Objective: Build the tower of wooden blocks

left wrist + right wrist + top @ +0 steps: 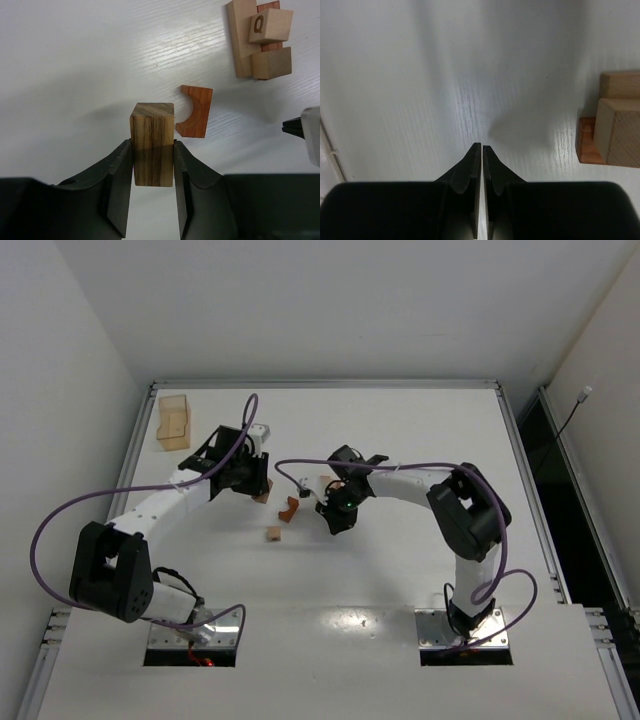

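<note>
1. The left gripper [152,150] pinches a streaky brown block [152,125] by its sides, leaving its end free for stacking
2. The wood block tower [260,42] sits mid-tabletop [400,570], between both arms, so either can reach it
3. The right gripper [482,147] is pressed together, empty, near the tower

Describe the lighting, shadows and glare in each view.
Top external: even, diffuse light. Left wrist: sharp; the striped block in the left gripper casts a soft shadow leftward. Right wrist: bright sheen on the table above the shut right gripper; soft shadow beside the stacked blocks.
</note>
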Robot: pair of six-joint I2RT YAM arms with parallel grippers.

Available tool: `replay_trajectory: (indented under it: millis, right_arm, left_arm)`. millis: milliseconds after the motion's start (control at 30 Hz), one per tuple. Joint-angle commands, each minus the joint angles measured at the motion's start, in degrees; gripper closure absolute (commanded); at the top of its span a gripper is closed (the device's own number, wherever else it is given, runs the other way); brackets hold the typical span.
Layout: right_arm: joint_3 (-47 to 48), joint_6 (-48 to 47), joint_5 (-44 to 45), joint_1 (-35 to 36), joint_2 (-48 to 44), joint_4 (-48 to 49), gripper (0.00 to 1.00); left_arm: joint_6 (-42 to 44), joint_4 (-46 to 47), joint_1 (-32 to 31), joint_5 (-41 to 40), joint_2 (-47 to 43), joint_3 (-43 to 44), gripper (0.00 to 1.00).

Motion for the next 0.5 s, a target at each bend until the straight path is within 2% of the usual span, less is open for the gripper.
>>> replay_trajectory:
  millis: [0, 267, 467]
  right_arm:
    - [3.70, 0.73, -0.38, 0.81, 1.33, -0.76, 0.98]
    - [4.49, 1.96, 2.52, 0.81, 2.12, -0.05, 0.95]
    - [6.33, 2.49, 4.10, 0.81, 3.88, -0.58, 0.87]
  left_arm:
    - [0.96, 2.01, 0.75, 1.02, -0.05, 2.15, 1.00]
    - [0.96, 2.01, 0.75, 1.55, 0.48, 2.15, 1.00]
    - [0.96, 2.01, 1.28, 1.55, 1.00, 2.15, 1.00]
